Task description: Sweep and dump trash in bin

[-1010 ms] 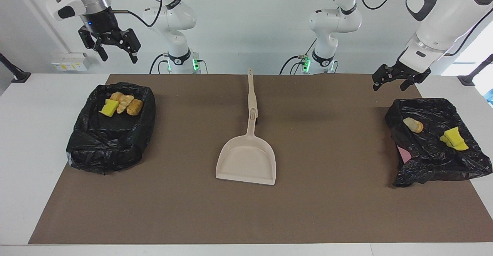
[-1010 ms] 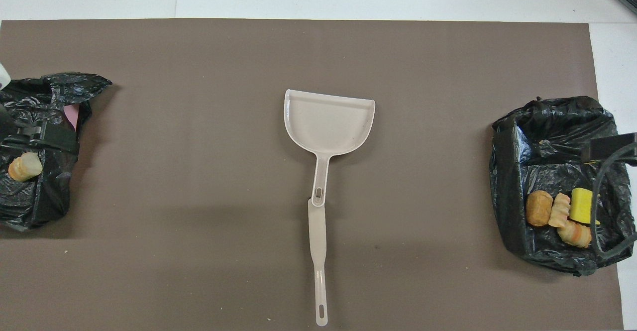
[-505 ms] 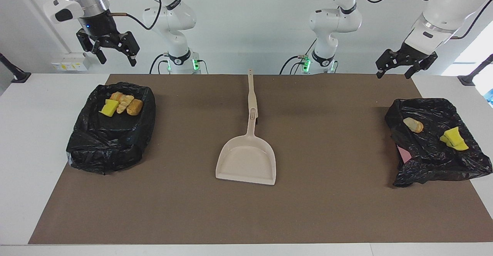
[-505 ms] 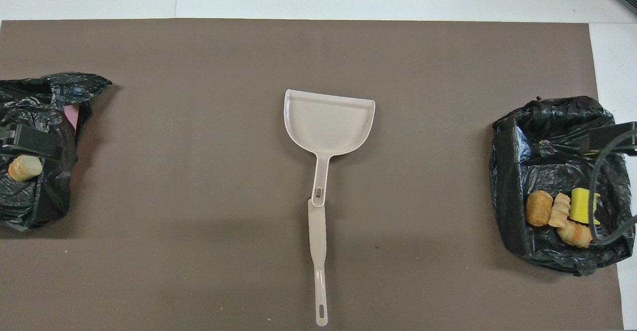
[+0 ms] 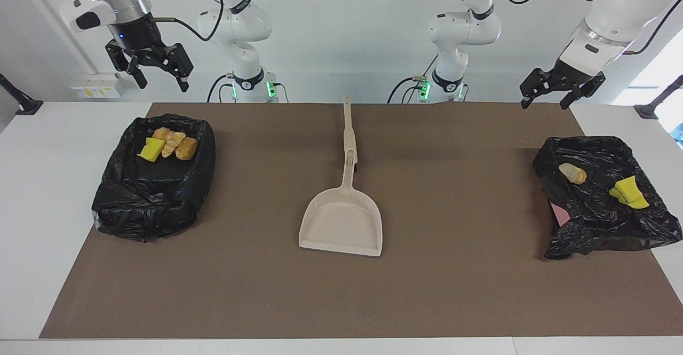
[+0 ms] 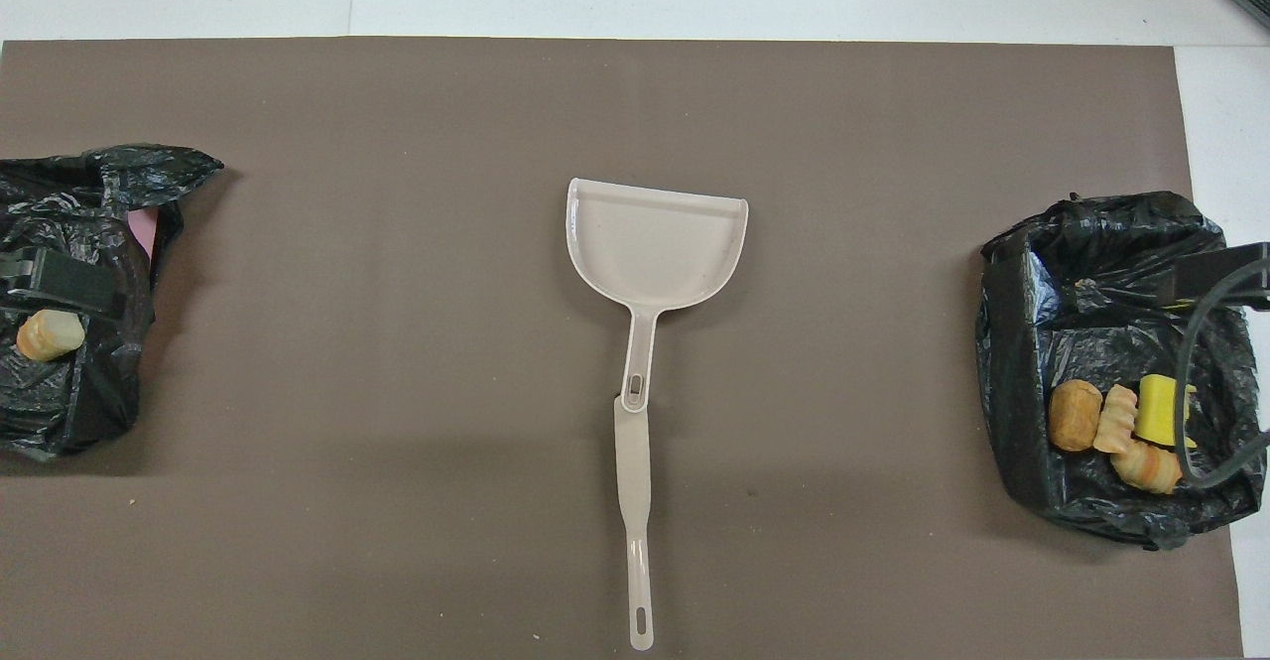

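All the trash (image 5: pixel 168 144) is seen sitting in the two black-lined bins (image 5: pixel 155 189), one at each end of the table. Both grippers, left (image 5: pixel 557 89) and right (image 5: pixel 152 72), are held high, spread wide, nothing gripped. The dustpan (image 5: pixel 341 221) is left mid-mat.

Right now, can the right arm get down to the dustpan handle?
Probably yes: the right gripper hangs open and empty above its bin, and nothing but the brush lies on or around the dustpan handle.

bin (image 6: pixel 60 243) at left arm's end cut by overhead edge; brush bristles hidden under dustpan (image 5: pixel 341 221) handle
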Tool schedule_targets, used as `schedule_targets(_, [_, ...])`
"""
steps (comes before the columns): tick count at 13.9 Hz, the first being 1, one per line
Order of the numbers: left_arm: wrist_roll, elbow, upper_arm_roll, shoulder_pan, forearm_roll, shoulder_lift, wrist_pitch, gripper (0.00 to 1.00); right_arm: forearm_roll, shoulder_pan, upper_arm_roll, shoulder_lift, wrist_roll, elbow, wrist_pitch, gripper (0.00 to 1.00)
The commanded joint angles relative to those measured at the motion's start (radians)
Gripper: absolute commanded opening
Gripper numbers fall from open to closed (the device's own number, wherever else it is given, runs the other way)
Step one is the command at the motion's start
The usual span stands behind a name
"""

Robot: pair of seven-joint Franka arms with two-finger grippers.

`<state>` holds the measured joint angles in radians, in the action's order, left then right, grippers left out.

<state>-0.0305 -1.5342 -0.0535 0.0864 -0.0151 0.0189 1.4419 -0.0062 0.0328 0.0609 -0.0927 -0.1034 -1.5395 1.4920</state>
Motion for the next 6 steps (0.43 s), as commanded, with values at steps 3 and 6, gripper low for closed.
schedule_targets(3, [0.000,0.006,0.000,0.003,0.018,0.003,-0.018,1.00,-0.011,-0.011,-0.010,-0.002,-0.013,0.001,-0.002,1.00])
schedule_targets(6, [0.000,0.006,0.000,0.003,0.018,0.003,-0.018,1.00,-0.011,-0.011,-0.009,-0.002,-0.010,0.001,-0.001,1.00])
